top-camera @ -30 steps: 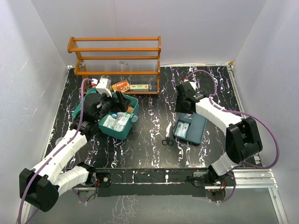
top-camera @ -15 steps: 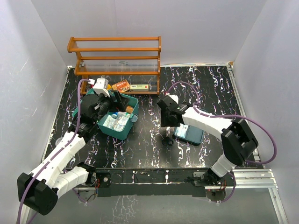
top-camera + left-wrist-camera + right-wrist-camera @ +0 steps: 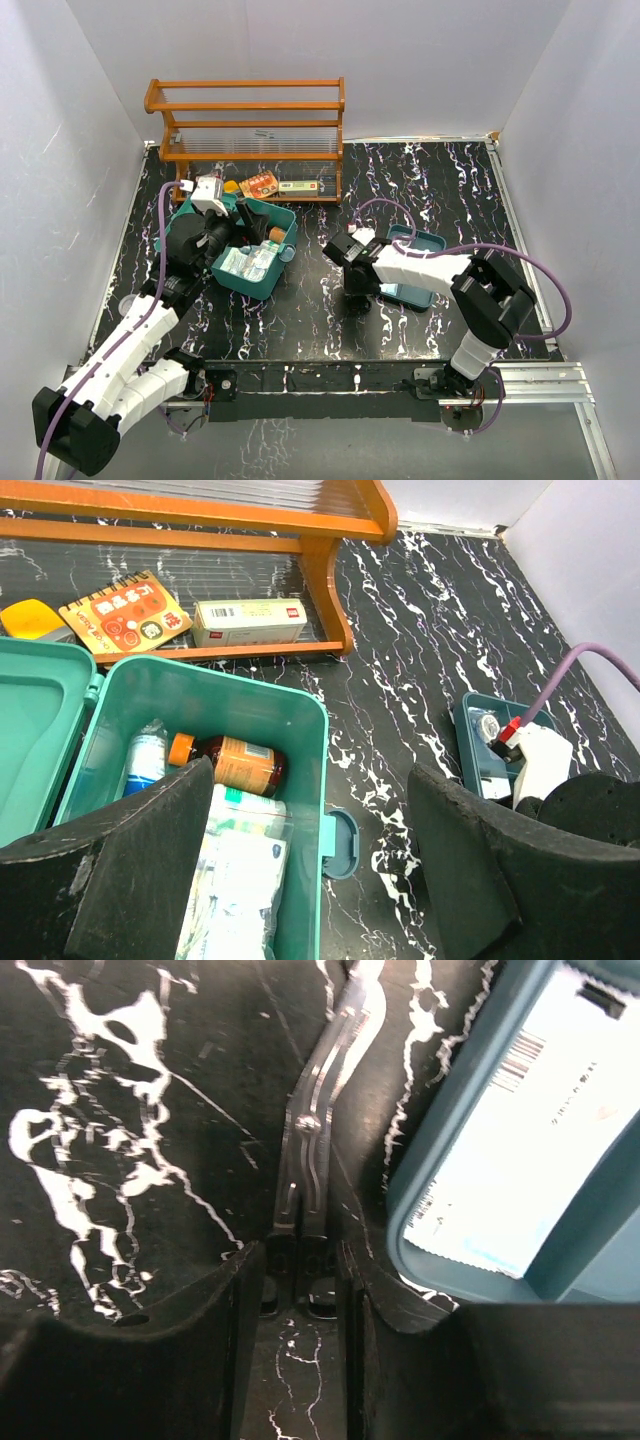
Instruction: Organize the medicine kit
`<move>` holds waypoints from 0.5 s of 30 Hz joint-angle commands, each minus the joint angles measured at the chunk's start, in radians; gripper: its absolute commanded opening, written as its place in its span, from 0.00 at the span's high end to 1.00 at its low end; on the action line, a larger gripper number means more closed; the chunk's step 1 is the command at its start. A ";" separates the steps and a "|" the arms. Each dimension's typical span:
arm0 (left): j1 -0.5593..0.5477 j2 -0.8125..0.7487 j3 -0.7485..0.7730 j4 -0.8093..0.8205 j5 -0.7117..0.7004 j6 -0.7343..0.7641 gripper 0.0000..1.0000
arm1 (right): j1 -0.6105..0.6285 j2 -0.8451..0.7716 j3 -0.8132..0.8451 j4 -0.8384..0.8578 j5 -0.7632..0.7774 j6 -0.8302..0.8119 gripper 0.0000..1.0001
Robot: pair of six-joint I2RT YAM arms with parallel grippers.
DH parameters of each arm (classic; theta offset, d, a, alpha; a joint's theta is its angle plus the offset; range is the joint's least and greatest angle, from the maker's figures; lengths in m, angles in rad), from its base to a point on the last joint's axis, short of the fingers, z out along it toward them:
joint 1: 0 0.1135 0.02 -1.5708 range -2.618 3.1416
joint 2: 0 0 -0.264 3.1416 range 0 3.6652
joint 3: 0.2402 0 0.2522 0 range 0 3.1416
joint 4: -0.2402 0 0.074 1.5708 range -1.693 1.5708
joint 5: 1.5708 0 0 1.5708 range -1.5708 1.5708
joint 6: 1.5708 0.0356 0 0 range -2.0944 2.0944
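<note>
Looks about midway, going by the layout. Medicine kit sitting open left of centre in the overhead view, lid flopped back toward the left. Already inside: a brown bottle with an orange cap, a pale blue bottle right beside it, clear packets stacked toward the bottom of the left wrist view.

Plenty left though. Insert tray out on the table, right of centre overhead, well apart from the box, holding a white barcoded packet and not yet dropped back in. Scissors lying flat on the table just beside the tray's left wall. Also an orange booklet, a white carton and something yellow parked on the bottom shelf of the orange rack near the top of the frame. Possibly kit contents, possibly not.

Left gripper hanging over the open box, fingers spread wide, nothing between them. Right gripper down low at the scissors, fingers narrow, one on either side of the black handles. Can't tell from the wrist view whether actually pinching or just flanking.

Guessing the current step = picking up the scissors. After that, probably: scissors stowed, tray seated in the box, lid shut. Main worry: thin flat metal on a hard top, easy to skid out of a shallow pinch.
</note>
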 commanded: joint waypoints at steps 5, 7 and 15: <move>0.005 -0.018 0.004 0.009 -0.019 0.021 0.23 | 0.004 0.013 -0.029 0.025 0.047 0.073 0.68; 0.005 -0.016 0.004 0.009 -0.016 0.021 0.23 | 0.003 0.022 -0.032 0.038 0.029 0.063 0.68; 0.005 -0.010 0.008 0.009 -0.010 0.018 0.23 | 0.004 0.056 -0.046 0.072 -0.022 0.030 0.67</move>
